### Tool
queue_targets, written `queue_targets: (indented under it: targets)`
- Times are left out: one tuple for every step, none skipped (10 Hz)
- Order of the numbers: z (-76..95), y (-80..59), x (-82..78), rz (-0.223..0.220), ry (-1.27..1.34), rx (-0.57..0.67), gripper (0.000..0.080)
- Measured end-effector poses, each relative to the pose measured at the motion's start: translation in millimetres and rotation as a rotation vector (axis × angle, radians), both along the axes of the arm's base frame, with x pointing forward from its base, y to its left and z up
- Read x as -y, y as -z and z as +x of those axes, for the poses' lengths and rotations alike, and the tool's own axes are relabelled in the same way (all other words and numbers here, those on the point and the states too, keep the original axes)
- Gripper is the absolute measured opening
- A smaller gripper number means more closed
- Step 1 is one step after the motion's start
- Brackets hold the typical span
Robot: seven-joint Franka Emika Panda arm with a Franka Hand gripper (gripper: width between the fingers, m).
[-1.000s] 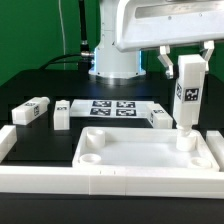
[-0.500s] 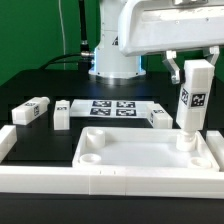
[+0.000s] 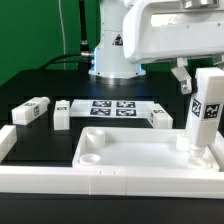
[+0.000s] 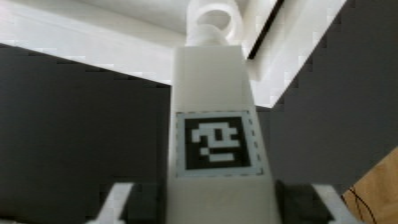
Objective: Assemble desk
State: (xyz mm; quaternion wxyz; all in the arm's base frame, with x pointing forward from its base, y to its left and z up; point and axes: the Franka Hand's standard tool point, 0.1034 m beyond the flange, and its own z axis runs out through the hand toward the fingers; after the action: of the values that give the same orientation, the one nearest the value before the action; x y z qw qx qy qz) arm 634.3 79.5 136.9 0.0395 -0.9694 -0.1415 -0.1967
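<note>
My gripper (image 3: 197, 80) is shut on a white block leg (image 3: 207, 108) with a black-and-white tag, held near its upper end. The leg stands nearly upright, leaning slightly toward the exterior view's right. Its lower end is down at the near right corner of the white tray-like tabletop (image 3: 130, 150); whether it is seated there I cannot tell. In the wrist view the leg (image 4: 217, 110) runs away from the gripper (image 4: 217, 212), a finger (image 4: 128, 205) pressed on each side, and its rounded tip meets the tabletop's white surface (image 4: 299, 50).
Three more white legs lie on the black table behind the tabletop: two at the exterior view's left (image 3: 33, 110) (image 3: 62, 114) and one toward the right (image 3: 160, 118). The marker board (image 3: 110, 108) lies between them. A white border rail (image 3: 40, 181) runs along the front.
The gripper and the held leg have shifted toward the exterior view's right, and the leg now leans a little more. The loose legs and tabletop have not moved.
</note>
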Motion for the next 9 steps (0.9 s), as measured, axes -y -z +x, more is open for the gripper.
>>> queue_targets:
  targets:
    - [-0.3, 0.5, 0.0, 0.0, 0.0, -0.001, 0.029]
    - [0.7, 0.0, -0.5, -0.001, 0.001, 0.013, 0.029]
    - [-1.2, 1.9, -2.5, -0.004, 0.002, 0.048, 0.029]
    - [-3.5, 4.3, -3.7, -0.005, -0.001, 0.039, 0.029]
    - [-3.7, 4.4, -3.4, -0.005, 0.0, 0.041, 0.029]
    - [-5.8, 6.6, -3.2, -0.006, -0.001, 0.037, 0.029]
    - [-7.7, 8.7, -3.2, -0.006, -0.001, 0.033, 0.029]
    - [-8.5, 10.8, -3.2, -0.006, -0.001, 0.029, 0.029]
    - [-8.9, 12.9, -3.6, -0.006, -0.002, 0.026, 0.029]
